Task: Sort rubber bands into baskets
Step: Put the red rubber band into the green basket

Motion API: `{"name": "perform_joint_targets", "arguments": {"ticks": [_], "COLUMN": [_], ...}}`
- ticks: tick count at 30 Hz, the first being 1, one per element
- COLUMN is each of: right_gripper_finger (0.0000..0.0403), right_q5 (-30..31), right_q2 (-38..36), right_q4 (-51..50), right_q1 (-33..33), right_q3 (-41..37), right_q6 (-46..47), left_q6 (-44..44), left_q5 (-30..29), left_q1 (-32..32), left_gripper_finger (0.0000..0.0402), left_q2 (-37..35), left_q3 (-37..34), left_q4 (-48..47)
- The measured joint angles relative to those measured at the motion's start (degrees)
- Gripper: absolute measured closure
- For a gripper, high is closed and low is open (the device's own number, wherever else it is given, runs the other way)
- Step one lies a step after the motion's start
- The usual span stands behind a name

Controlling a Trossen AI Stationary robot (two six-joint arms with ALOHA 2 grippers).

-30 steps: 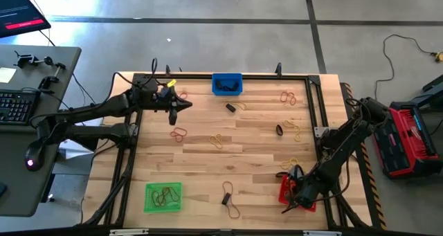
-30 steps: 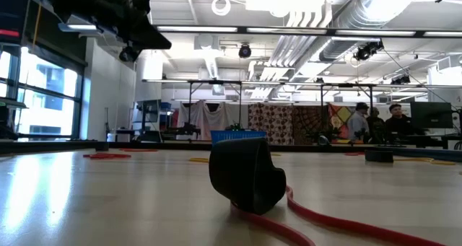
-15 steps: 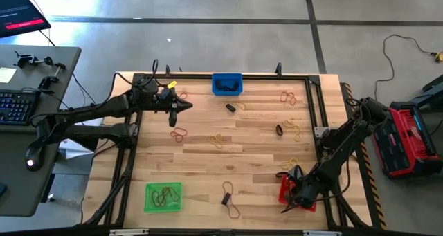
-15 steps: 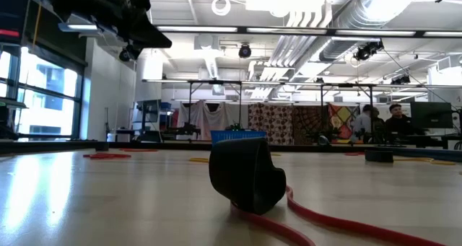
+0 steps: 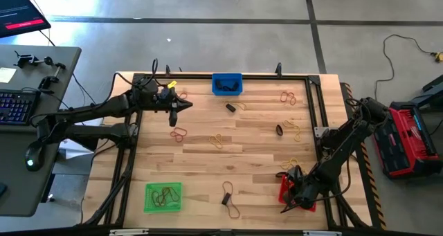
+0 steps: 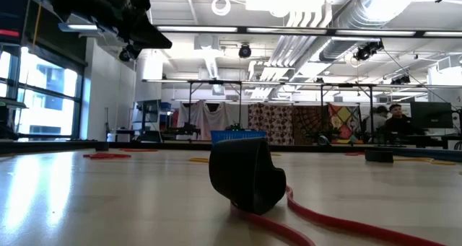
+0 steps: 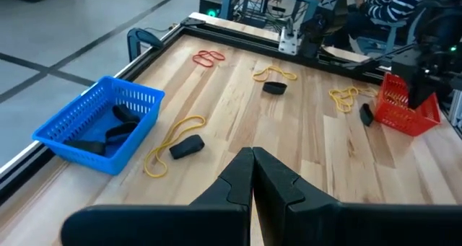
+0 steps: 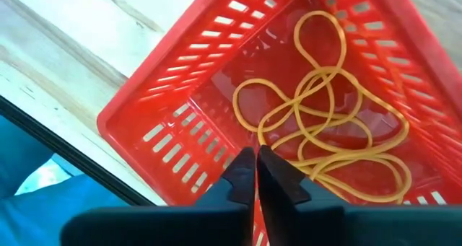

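Green basket (image 5: 163, 197) with dark bands left of the blue basket (image 5: 227, 84), left hand (image 5: 187, 106) pinched shut beside it, loose yellow rubber bands (image 5: 219, 140) on the bench (image 5: 256, 160), red basket (image 8: 303, 94) far right holding yellow loops, right hand (image 8: 255, 154) closed empty above them

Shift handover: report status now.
Right claw shut over red basket, yellow bands inside. Left claw shut, empty, above table. Nothing blocking.

The table (image 5: 228, 163) is pale wood planks with a smooth, slightly satin finish. The red basket (image 8: 180, 109) is glossy plastic mesh – same for the blue basket (image 7: 97, 123). The yellow rubber bands (image 8: 325, 130) look matt – the left tool (image 7: 253, 174) is dull black plastic.
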Motion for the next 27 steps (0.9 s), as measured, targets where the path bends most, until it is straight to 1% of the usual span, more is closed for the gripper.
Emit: {"name": "perform_joint_targets", "arguments": {"ticks": [5, 7, 10, 16, 20, 27], "right_gripper_finger": [0.0401, 0.0402, 0.0402, 0.0402, 0.0403, 0.0403], "right_q5": [-1.1, -1.6, -0.2, 2.7, 3.1, 3.3], "right_q2": [0.0, 0.0, 0.0, 0.0, 0.0, 0.0], "right_q4": [0.0, 0.0, -0.7, -0.5, -0.5, 1.0], "right_q1": [0.0, 0.0, 0.0, 0.0, 0.0, 0.0], "right_q3": [0.0, 0.0, 0.0, 0.0, 0.0, 0.0], "right_q6": [-0.8, -1.5, -1.4, -0.1, -1.0, 1.5], "left_q6": [-2.0, -2.5, -2.5, -2.6, -2.0, -2.4], "left_q5": [-0.2, -0.2, -0.3, -0.2, -0.1, 0.7], "left_q1": [0.0, 0.0, 0.0, 0.0, 0.0, 0.0], "left_gripper_finger": [0.0401, 0.0401, 0.0401, 0.0401, 0.0401, 0.0401], "left_q2": [0.0, 0.0, 0.0, 0.0, 0.0, 0.0], "left_q3": [0.0, 0.0, 0.0, 0.0, 0.0, 0.0], "left_q4": [0.3, 2.0, 4.5, 5.1, 5.2, 5.2]}}
